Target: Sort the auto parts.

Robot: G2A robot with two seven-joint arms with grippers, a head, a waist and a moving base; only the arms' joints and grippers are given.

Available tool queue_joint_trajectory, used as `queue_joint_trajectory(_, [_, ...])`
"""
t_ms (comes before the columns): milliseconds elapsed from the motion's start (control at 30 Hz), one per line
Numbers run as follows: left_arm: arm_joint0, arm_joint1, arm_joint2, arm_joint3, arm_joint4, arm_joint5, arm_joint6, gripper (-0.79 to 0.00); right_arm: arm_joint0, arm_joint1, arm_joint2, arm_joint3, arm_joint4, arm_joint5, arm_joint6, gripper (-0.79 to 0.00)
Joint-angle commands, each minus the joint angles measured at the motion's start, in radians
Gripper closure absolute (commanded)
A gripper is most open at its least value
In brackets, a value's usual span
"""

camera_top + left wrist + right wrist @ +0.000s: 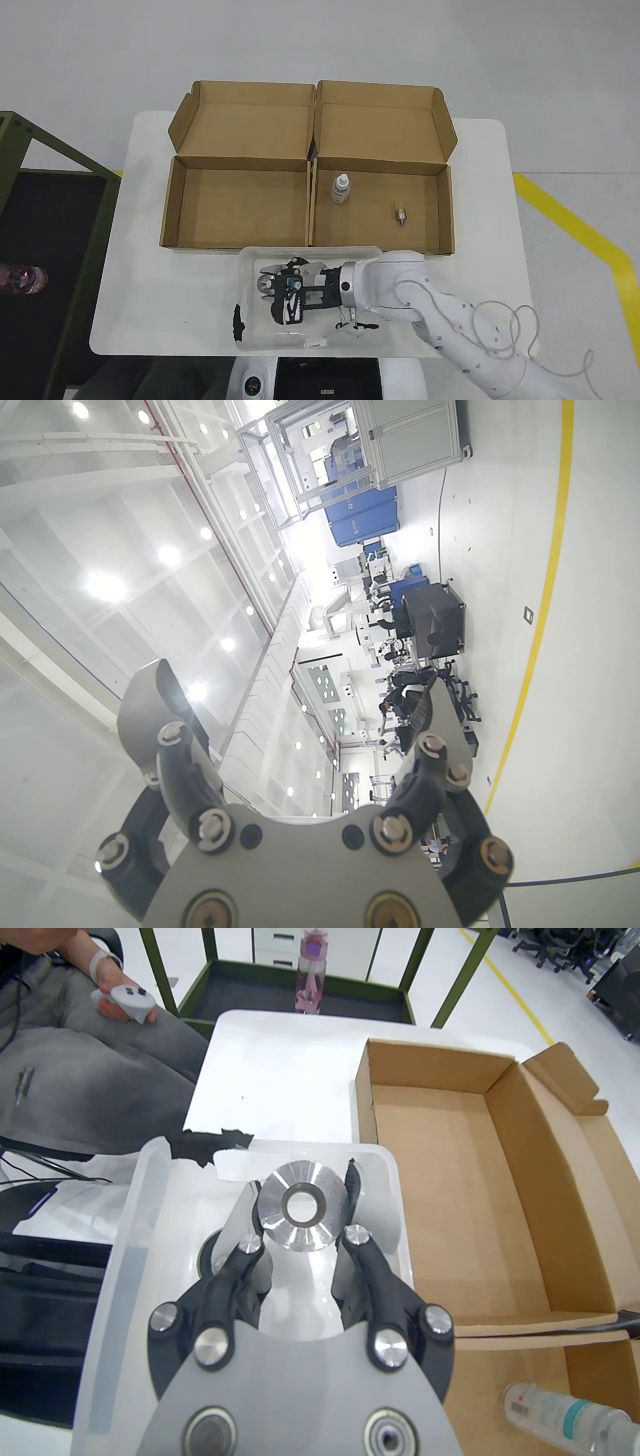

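Pick step: right gripper [303, 1188] clamps a metal ring [296, 1237] above the plastic bin [125, 1238], left gripper [292, 690] open, empty; next probably needs a move into a cardboard box [450, 1188].

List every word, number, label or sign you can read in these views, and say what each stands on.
Nothing here can be read.
On the small bottle in the right cardboard box: a printed label, too small to read.
On the blue cabinets in the room behind: a white mark, too blurred to read.
On the metal disc in the right end effector: no marking shows.
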Motion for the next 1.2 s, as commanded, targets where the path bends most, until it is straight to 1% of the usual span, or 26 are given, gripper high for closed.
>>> queue_joint_trajectory(0, [0.000, 0.000, 0.000, 0.000, 0.000, 0.000, 0.000, -0.785, -0.007, 0.004, 0.020, -0.013, 0.011, -0.002, -0.016, 0.000])
queue_joint_trajectory(400, [0.000, 0.000, 0.000, 0.000, 0.000, 0.000, 0.000, -0.785, -0.042, 0.022, 0.137, -0.063, 0.090, -0.008, -0.096, 0.000])
queue_joint_trajectory(667, [0.000, 0.000, 0.000, 0.000, 0.000, 0.000, 0.000, -0.785, -0.042, 0.024, 0.184, -0.049, 0.164, 0.007, -0.126, 0.000])
queue_joint_trajectory(900, [0.000, 0.000, 0.000, 0.000, 0.000, 0.000, 0.000, -0.785, -0.017, 0.017, 0.200, -0.005, 0.240, 0.046, -0.156, 0.000])
queue_joint_trajectory(1167, [0.000, 0.000, 0.000, 0.000, 0.000, 0.000, 0.000, -0.785, 0.019, 0.005, 0.189, 0.046, 0.257, 0.087, -0.168, 0.000])
